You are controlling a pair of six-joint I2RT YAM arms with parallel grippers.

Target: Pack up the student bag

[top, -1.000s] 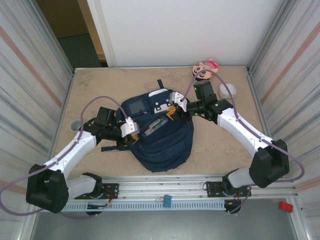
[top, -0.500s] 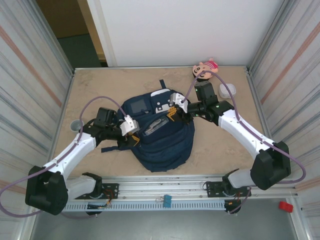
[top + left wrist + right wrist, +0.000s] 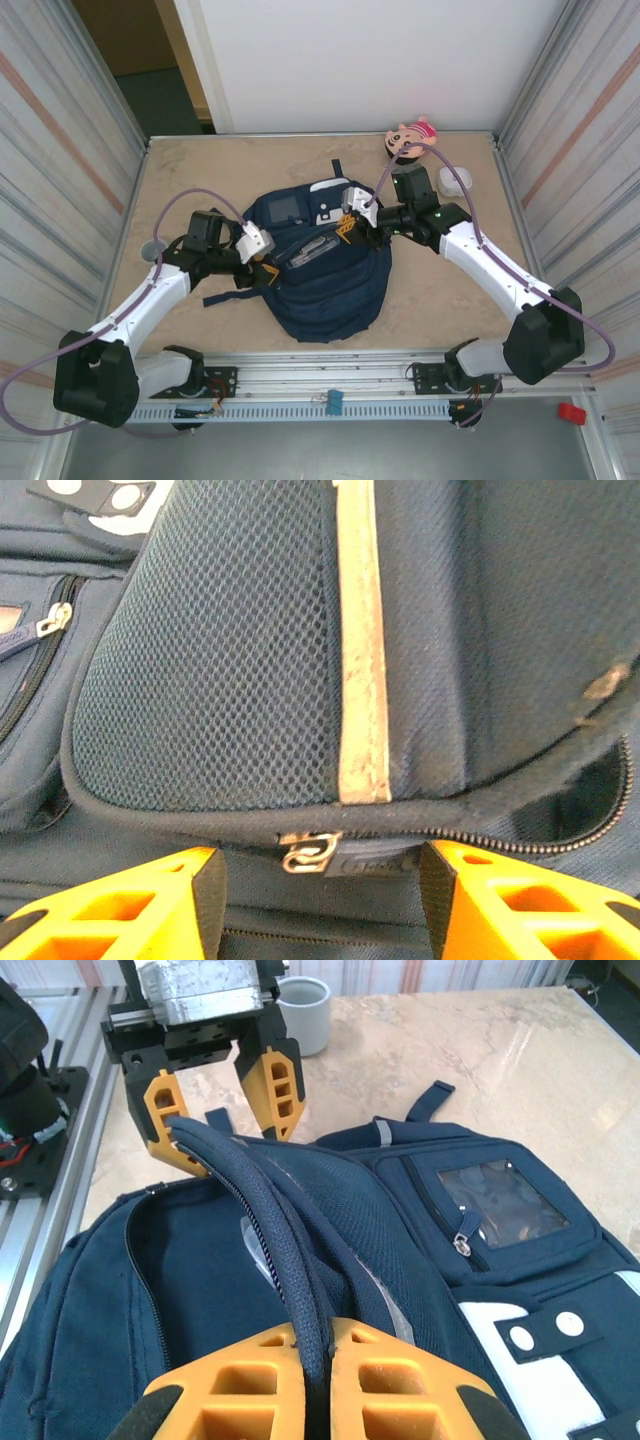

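Left edge of the surface (image 3: 200, 170): a grey cup (image 3: 152, 250) stood upright, apart from the bag (image 3: 330, 295).

Left flank of the bag: the left tool (image 3: 262, 266) was positioned here, jaws parted to a moderate width and gripping nothing. In the left wrist view its two orange fingers (image 3: 130, 905) stood on either side of a metal zip pull (image 3: 306, 850), neither touching it. The pull sat on the dark piping below a mesh pocket (image 3: 220, 670), which was crossed by a pale stripe (image 3: 362, 650). Right of the pull the zip teeth were parted. In the right wrist view this tool straddled the raised edge of the main opening, and one finger appeared to rest against the fabric.

Centre: the bag lay flat in the middle of the surface, its top end toward the near side and its main compartment unzipped. A front pocket with a clear window (image 3: 495, 1195) and a white patch (image 3: 540, 1335) with two studs faced upward.

Right of centre: the right tool (image 3: 348, 226) was clamped tight on the piped rim of the opening and held it lifted clear of the bag's body.

Far right corner: a toy face (image 3: 412, 135) and a white dish (image 3: 455, 181) lay near the right arm, well apart from the bag.
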